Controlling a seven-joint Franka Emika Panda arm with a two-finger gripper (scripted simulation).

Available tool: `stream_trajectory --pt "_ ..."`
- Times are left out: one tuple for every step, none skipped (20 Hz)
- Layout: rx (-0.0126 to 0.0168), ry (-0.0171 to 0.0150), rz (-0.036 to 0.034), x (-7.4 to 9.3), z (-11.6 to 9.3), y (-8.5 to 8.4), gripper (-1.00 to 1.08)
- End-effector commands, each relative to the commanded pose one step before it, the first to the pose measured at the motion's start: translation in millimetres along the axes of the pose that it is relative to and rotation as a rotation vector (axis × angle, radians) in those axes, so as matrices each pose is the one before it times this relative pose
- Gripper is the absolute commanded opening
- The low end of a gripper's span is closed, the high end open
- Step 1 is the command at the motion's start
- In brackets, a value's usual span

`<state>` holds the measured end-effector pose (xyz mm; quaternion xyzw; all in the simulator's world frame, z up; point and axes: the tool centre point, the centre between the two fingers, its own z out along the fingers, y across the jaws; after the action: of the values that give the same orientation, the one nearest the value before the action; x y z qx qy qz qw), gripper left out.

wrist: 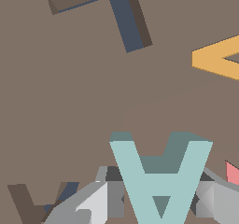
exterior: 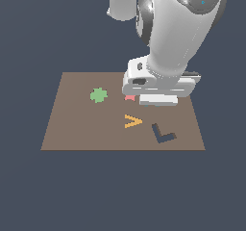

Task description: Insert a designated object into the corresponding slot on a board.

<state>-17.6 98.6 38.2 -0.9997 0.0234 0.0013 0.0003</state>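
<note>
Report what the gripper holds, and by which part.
The gripper holds the teal letter A, fingers on either side of its narrow top end.

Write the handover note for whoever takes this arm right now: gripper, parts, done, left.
Gripper: shut on the small flat light teal letter "A" block, held just over the flat brown rectangular board.
Dark recessed "A"-shaped slot: only partly visible at the wrist view's edge, beside the gripper, empty.
Nearby: orange "V" piece, dark "L" cutout, green shape, pink piece.
Done: block grasped.
Left: align over the slot, insert, release.
</note>
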Motion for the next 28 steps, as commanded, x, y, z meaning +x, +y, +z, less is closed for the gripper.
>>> stream_trajectory --pt "-0.00021 0.00044 -0.01658 -13.65 -0.66 -23.80 -1.00" --pt "-0.00001 -0.00005 -0.00596 -4.52 -0.17 -8.45 -1.00" --pt "-0.00001 -0.00005 -0.00546 -4.11 -0.15 -7.78 -1.00" --pt "0.00000 -0.00004 -0.00486 -3.64 -0.14 -6.99 -1.00" --pt "0.00000 -0.00004 -0.00428 -3.17 -0.12 -6.18 -1.00" --pt "0.00000 -0.00004 -0.00365 -2.70 -0.10 -5.33 -1.00" --pt "0.00000 -0.00003 -0.00309 -2.25 -0.09 -4.52 -1.00" --pt "0.00000 -0.00003 -0.00249 -1.81 -0.07 -3.69 -1.00" --pt "0.00000 -0.00002 -0.00195 -1.40 -0.05 -2.88 -1.00" --pt "0.00000 -0.00001 -0.00138 -0.99 -0.04 -2.05 -1.00" --pt "0.00000 -0.00001 -0.00085 -0.59 -0.02 -1.24 -1.00" --pt "0.00000 0.00000 0.00000 -0.15 -0.01 -0.26 -1.00" --pt "0.00046 -0.00048 -0.00111 0.65 0.18 0.90 -1.00" --pt "0.00000 0.00000 0.00000 0.01 0.41 -0.10 -1.00" --pt "0.00000 0.00000 0.00000 0.01 1.23 -0.29 -1.00" --pt "-0.00018 0.00018 0.00042 0.08 1.98 -0.25 -1.00" --pt "0.00000 0.00000 0.00000 0.01 2.66 -0.61 -1.00" --pt "-0.00018 0.00018 0.00042 0.06 1.98 -0.24 -1.00" --pt "0.00000 0.00000 0.00000 -0.01 1.23 -0.28 -1.00" --pt "0.00000 0.00000 0.00000 0.00 0.41 -0.09 -1.00" --pt "0.00000 0.00000 0.00000 0.00 0.00 0.00 1.00" --pt "0.00000 0.00000 0.00000 0.00 0.00 0.00 1.00" --pt "0.00000 0.00000 0.00000 0.00 0.00 0.00 1.00" --pt "0.00000 0.00000 0.00000 0.00 0.00 0.00 1.00" --pt "0.00000 0.00000 0.00000 0.00 0.00 0.00 1.00" --pt "0.00000 0.00000 0.00000 0.00 0.00 0.00 1.00" --pt "0.00000 0.00000 0.00000 0.00 0.00 0.00 1.00" --pt "0.00000 0.00000 0.00000 0.00 0.00 0.00 1.00"
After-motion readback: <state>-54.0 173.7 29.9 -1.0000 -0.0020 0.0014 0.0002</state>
